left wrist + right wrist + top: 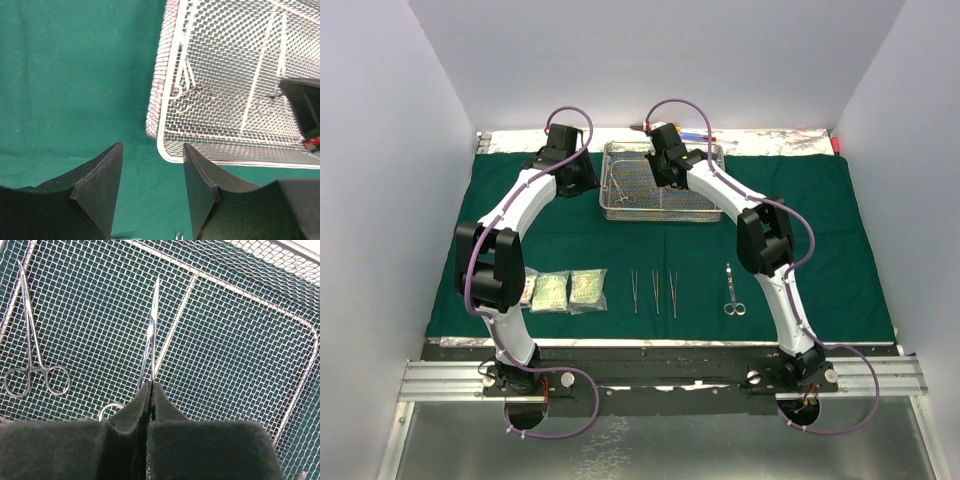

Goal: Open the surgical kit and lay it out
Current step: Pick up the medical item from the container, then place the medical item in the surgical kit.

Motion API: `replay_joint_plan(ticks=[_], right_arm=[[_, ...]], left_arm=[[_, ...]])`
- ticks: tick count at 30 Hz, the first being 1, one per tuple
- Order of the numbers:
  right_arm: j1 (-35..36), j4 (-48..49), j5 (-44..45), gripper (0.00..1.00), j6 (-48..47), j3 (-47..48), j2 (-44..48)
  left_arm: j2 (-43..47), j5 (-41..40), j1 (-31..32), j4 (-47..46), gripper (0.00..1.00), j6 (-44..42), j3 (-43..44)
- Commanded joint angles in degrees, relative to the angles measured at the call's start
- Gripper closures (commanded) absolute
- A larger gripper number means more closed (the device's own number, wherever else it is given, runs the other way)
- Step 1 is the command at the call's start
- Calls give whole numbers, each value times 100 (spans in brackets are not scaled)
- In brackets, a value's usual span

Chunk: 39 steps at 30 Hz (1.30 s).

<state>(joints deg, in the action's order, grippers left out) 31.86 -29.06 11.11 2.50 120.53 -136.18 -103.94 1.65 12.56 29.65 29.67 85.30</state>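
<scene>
The dark green cloth (pixel 820 230) lies spread flat, with the wire-mesh tray (pixel 660 217) at its back middle. My right gripper (pixel 151 386) is down inside the tray, shut on a slim steel clamp (pixel 155 315) whose tips stick out past the fingertips. One ring of the clamp shows beside the left finger. A second clamp (pixel 32 350) lies loose in the tray. My left gripper (pixel 152 146) hangs open over bare cloth just off the tray's corner (pixel 165 150), holding nothing. Near the front lie three clear packets (pixel 568 291), three forceps (pixel 655 290) and a scissor-like clamp (pixel 732 295).
Red and blue tools (pixel 692 131) lie behind the tray on the foil strip at the back edge. A metal rail (pixel 660 375) carries both arm bases at the near edge. White walls close in the left, right and back sides.
</scene>
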Motion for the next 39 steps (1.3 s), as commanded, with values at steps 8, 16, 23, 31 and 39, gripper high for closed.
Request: replay_joint_plan(ticks=[8,16,23,31,39], right_arm=[[-148,187,-228,99,533,-502,1231],[-160,-365,-215,99,1034,-1722,2550],[-153,-1421,-288,99,1691,-3177,3900],[-47,-1554,-1076,99,2013,-4900,5087],[381,-1357,-1259,99,2932,-5976,5243]], left_arm=[[-273,1900,119,-240,30,-144,895],[-308,1469,258,-249,28,-76,1115],[-153,1088,269,-258,28,-107,878],[85,685,263,-267,28,-289,525],[154,704,257,-260,28,-258,344]])
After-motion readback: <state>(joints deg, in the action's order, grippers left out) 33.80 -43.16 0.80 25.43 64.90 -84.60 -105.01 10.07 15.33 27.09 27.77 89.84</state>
